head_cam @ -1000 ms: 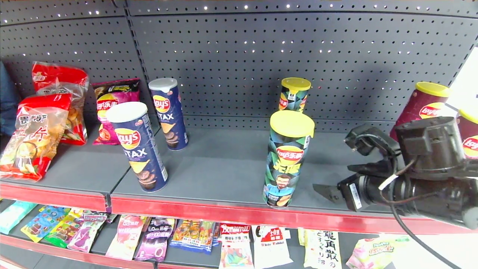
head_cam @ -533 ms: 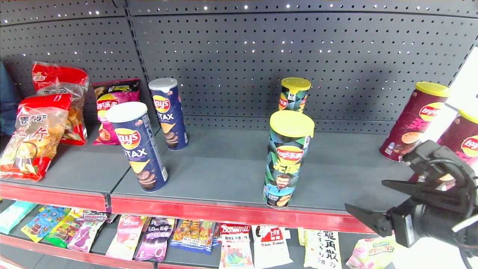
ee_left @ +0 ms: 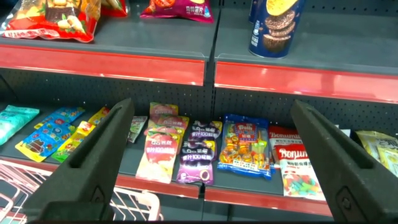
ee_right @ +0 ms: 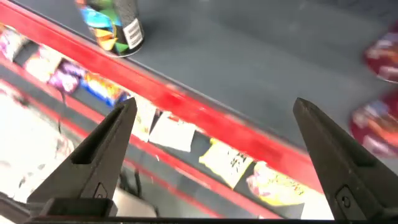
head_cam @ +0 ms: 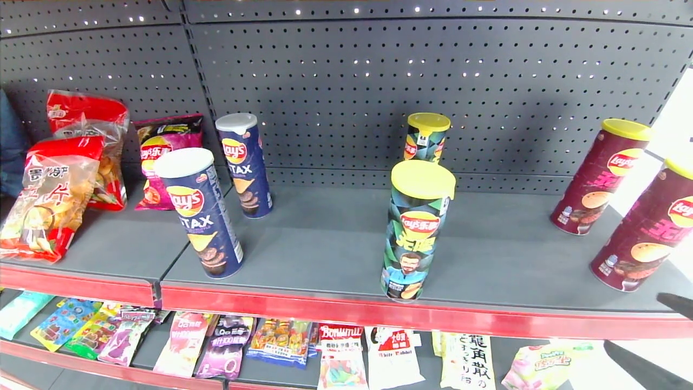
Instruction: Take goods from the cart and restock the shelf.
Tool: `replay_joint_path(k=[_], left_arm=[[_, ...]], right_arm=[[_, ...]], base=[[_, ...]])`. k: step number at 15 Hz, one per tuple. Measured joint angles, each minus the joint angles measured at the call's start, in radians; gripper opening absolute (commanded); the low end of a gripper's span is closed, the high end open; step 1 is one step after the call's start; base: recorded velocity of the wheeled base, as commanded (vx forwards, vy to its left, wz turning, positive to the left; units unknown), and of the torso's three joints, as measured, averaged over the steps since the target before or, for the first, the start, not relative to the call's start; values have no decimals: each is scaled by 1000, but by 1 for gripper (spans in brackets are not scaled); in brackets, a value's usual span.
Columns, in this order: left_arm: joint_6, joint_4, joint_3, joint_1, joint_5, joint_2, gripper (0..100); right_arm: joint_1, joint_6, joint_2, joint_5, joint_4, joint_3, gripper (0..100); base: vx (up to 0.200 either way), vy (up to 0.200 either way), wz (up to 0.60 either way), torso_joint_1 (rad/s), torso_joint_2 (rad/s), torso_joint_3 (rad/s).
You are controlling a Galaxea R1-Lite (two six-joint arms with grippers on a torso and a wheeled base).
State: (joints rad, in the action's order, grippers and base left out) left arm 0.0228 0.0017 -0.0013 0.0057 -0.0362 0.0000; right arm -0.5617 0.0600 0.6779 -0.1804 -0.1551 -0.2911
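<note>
Two maroon cans stand at the right end of the grey shelf (head_cam: 335, 238), one in front (head_cam: 641, 227) and one behind (head_cam: 601, 176). Two green cans with yellow lids stand mid-shelf, front (head_cam: 417, 230) and back (head_cam: 427, 135). Two blue cans (head_cam: 200, 211) stand further left. My right gripper (head_cam: 633, 319) is open and empty at the lower right, just off the shelf's red front edge (ee_right: 205, 115), below the front maroon can (ee_right: 373, 124). My left gripper (ee_left: 212, 104) is open and empty, lower down, facing the lower shelf of candy bags (ee_left: 199, 149).
Red chip bags (head_cam: 48, 189) and a purple one (head_cam: 162, 157) lie at the shelf's left end. Snack packets (head_cam: 341, 352) line the lower shelf. A wire cart rim (ee_left: 18, 183) shows beside the left gripper. Bare shelf lies between the can groups.
My right arm has pulled back to the right, off the shelf. The front maroon can it was covering now stands in full view. Nothing else moved.
</note>
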Motion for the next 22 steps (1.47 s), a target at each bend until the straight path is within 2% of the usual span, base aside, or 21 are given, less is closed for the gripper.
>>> replay_joint_path(k=[3, 5, 6, 9, 12, 13, 15, 17, 19, 22], left_arm=[[-8, 0, 0, 0, 1, 0, 100], [-26, 0, 0, 0, 8, 0, 100], [-27, 0, 1, 0, 8, 0, 100], [-27, 0, 1, 0, 10, 0, 100], [-28, 0, 1, 0, 10, 0, 100], [-29, 0, 1, 0, 10, 0, 100], [-29, 0, 1, 0, 9, 0, 100], [-29, 0, 1, 0, 9, 0, 100], [-28, 0, 1, 0, 9, 0, 100], [-27, 0, 1, 0, 10, 0, 100]], right_arm=[[3, 14, -331, -6, 126, 101, 100], [-4, 48, -512, -39, 369, 129, 100], [-13, 60, -567, -102, 420, 130, 100], [-34, -3, -649, -242, 437, 130, 100], [-40, -199, -673, -283, 440, 135, 100], [-42, -216, -676, -289, 439, 139, 100], [-63, -137, -678, -265, 434, 141, 100], [-120, -30, -679, -253, 430, 141, 100], [-133, -18, -679, -316, 433, 133, 100], [-136, -15, -679, -512, 430, 100, 100]], base=[[0, 0, 0, 0, 0, 0], [0, 0, 0, 0, 0, 0], [0, 0, 0, 0, 0, 0], [0, 0, 0, 0, 0, 0], [0, 0, 0, 0, 0, 0], [0, 0, 0, 0, 0, 0], [0, 0, 0, 0, 0, 0], [0, 0, 0, 0, 0, 0], [0, 0, 0, 0, 0, 0], [0, 0, 0, 0, 0, 0]])
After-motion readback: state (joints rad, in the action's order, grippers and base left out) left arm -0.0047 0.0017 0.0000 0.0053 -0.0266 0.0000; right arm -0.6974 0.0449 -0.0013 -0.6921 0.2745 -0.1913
